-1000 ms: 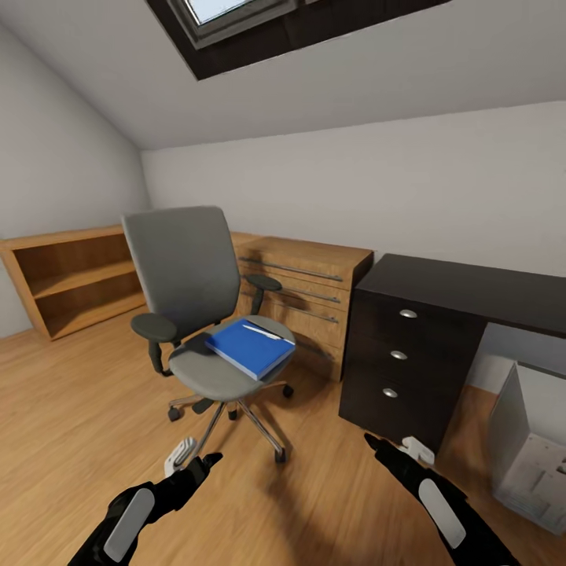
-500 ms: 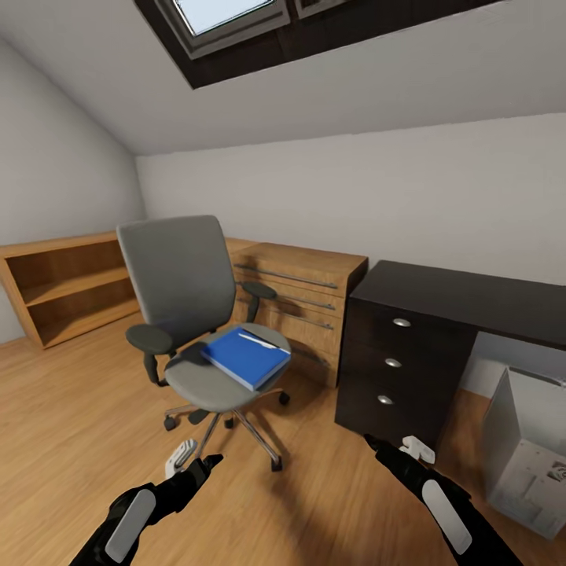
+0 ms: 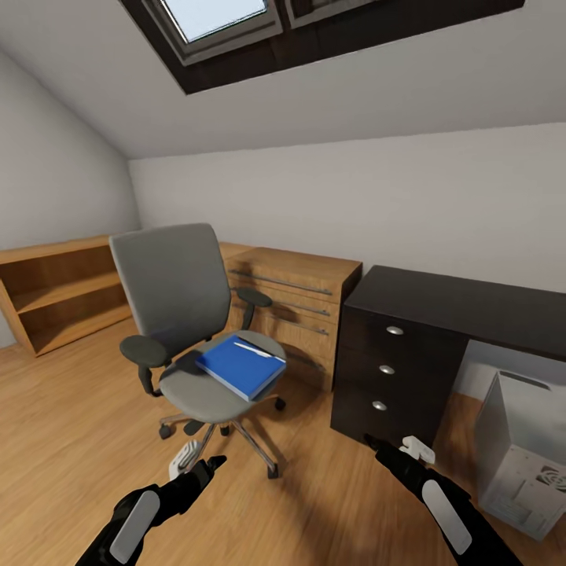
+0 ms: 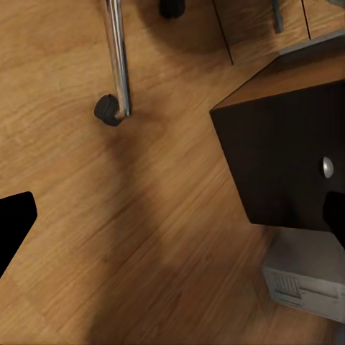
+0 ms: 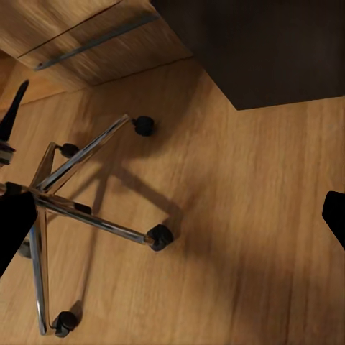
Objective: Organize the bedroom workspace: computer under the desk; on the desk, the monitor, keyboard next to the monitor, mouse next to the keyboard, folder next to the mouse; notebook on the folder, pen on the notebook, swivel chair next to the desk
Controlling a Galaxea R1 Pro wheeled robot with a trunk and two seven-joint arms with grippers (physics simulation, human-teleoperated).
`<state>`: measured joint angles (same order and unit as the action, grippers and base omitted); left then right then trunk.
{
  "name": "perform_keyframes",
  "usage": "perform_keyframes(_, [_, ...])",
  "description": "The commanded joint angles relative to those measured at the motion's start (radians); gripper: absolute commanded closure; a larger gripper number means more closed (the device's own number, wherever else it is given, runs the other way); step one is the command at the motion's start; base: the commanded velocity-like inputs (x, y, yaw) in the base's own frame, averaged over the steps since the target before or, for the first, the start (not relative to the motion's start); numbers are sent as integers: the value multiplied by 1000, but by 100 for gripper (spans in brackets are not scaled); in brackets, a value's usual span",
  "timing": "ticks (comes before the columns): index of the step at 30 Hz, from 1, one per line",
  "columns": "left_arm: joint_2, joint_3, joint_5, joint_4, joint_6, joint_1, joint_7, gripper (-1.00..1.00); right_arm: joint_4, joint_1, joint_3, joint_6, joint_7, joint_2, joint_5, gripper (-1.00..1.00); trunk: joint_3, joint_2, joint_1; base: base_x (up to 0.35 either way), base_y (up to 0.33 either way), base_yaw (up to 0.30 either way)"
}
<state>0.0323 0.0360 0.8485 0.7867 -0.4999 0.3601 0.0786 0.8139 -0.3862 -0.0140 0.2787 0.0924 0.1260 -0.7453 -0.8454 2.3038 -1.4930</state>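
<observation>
A light-wood shelf unit [image 3: 55, 291] stands far left. The swivel chair [image 3: 185, 314] carries the folder [image 3: 240, 366] on its seat, before a wood drawer unit [image 3: 295, 310]. Then the desk [image 3: 440, 314], the computer [image 3: 523, 452] beneath its worktop. Left gripper [image 3: 192, 464] and right gripper [image 3: 405, 452] hang low, fingers spread wide, holding nothing.

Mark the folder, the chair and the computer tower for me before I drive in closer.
folder [image 3: 236, 367], head view, middle of its blue cover.
swivel chair [image 3: 173, 283], head view, centre of the grey backrest.
computer [image 3: 523, 464], head view, pale side panel facing the camera.
</observation>
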Motion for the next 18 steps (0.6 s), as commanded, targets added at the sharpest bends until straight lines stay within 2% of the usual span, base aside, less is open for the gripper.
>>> perform_keyframes(1, [-1, 3, 1, -1, -6, 0, 3, -100, 1, 0, -1, 3, 0, 1, -7, -100, 2, -7, 4, 0, 0, -9])
perform_keyframes(18, [-3, 3, -1, -10, -5, 0, 3, -100, -1, 0, -2, 2, 1, 1, -7, -100, 55, -126, 69, 0, 0, -2])
